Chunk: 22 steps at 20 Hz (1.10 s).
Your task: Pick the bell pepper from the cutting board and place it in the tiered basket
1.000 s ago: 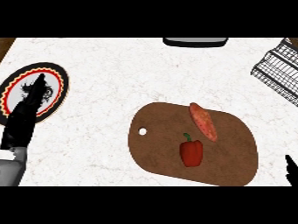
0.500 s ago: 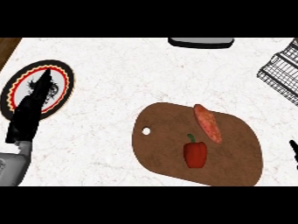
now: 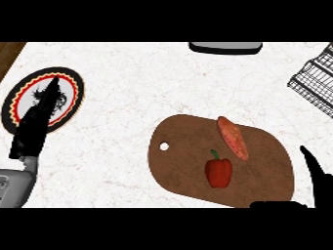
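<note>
Nothing's been done yet really: the bell pepper [image 3: 219, 172] is sat untouched on the cutting board [image 3: 183, 161], tiered basket [image 3: 322, 88] far right. Right hand [image 3: 326, 183] is held nearby, fingers straight; left hand [image 3: 37, 119] relaxed over the plate [image 3: 72, 83].

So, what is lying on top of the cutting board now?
On the cutting board lie a red bell pepper and, beside it toward the back, an orange-red elongated vegetable. The right robot hand covers the board's near right corner, so nothing can be seen there.
</note>
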### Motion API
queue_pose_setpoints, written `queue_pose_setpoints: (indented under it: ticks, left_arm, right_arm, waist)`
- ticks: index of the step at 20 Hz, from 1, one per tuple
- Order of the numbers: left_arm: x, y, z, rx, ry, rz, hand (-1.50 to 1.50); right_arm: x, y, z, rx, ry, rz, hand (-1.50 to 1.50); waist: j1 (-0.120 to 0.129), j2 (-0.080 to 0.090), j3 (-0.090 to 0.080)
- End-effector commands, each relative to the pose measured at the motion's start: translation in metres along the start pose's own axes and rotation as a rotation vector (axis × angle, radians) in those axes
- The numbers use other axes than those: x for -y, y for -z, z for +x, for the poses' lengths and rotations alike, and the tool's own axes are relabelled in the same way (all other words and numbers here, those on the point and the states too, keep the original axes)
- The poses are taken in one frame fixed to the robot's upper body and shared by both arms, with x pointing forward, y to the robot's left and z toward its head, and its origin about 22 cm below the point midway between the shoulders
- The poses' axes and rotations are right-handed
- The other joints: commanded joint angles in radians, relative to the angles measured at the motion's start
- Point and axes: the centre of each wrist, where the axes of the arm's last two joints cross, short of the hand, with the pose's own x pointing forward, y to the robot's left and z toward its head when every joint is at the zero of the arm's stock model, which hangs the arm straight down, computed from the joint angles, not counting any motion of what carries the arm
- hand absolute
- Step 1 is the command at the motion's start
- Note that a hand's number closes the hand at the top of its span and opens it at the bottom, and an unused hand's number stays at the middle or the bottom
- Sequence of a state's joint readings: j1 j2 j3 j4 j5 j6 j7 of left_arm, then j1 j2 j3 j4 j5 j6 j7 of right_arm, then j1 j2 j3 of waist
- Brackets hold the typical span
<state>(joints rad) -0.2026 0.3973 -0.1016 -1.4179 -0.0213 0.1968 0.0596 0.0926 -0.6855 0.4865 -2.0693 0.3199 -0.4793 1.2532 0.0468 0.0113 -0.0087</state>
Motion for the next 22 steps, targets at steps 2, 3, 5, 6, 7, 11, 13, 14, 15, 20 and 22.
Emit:
queue_pose_setpoints:
  ticks: [2, 3, 5, 6, 7, 11, 13, 14, 15, 20, 22]
  left_arm:
    - [-0.002, -0.004, 0.001, -0.01, 0.005, -0.002, 0.0]
    - [0.011, 0.004, 0.009, 0.013, 0.0, -0.005, 0.0]
    - [-0.006, -0.002, -0.009, -0.02, -0.002, 0.015, 0.0]
    - [-0.004, -0.001, -0.002, -0.025, -0.009, 0.023, 0.0]
    - [-0.008, -0.004, -0.01, -0.017, 0.022, 0.033, 0.0]
    - [-0.008, -0.001, -0.006, -0.018, -0.005, 0.029, 0.0]
    - [-0.006, -0.004, -0.009, -0.021, -0.003, 0.002, 0.0]
    - [-0.005, -0.004, -0.001, -0.021, 0.009, 0.008, 0.0]
    - [-0.002, 0.001, -0.006, -0.028, 0.004, 0.035, 0.0]
    - [-0.008, -0.002, -0.003, -0.027, 0.0, 0.022, 0.0]
    - [-0.009, -0.008, -0.009, -0.03, -0.009, 0.023, 0.0]
  right_arm:
    - [-0.024, 0.005, 0.015, -0.193, -0.046, 0.035, -1.5]
    - [-0.034, 0.01, 0.022, -0.187, -0.049, 0.031, -1.5]
    - [-0.026, 0.01, 0.026, -0.18, -0.066, 0.035, -1.5]
    - [-0.036, 0.006, 0.023, -0.175, -0.071, 0.045, -1.5]
    - [-0.044, 0.01, 0.024, -0.175, -0.103, 0.032, -1.5]
    - [-0.048, 0.016, 0.025, -0.179, -0.163, -0.002, -1.5]
    - [-0.065, 0.017, 0.025, -0.178, -0.186, -0.009, -1.5]
    - [-0.059, 0.02, 0.03, -0.176, -0.192, -0.02, -1.5]
    - [-0.066, 0.021, 0.041, -0.156, -0.186, -0.025, -1.5]
    - [-0.084, 0.017, 0.043, -0.163, -0.223, -0.029, -1.5]
    - [-0.095, 0.018, 0.047, -0.185, -0.218, -0.019, -1.5]
  waist:
    - [-0.003, -0.007, 0.002]
    - [-0.003, -0.002, 0.002]
    - [-0.015, -0.005, 0.0]
    - [-0.021, -0.009, 0.001]
    - [-0.017, -0.008, 0.001]
    - [-0.03, -0.01, -0.001]
    - [-0.03, -0.011, 0.0]
    - [-0.031, -0.014, 0.001]
    - [-0.036, -0.009, 0.001]
    - [-0.043, -0.013, 0.002]
    - [-0.037, -0.012, 0.003]
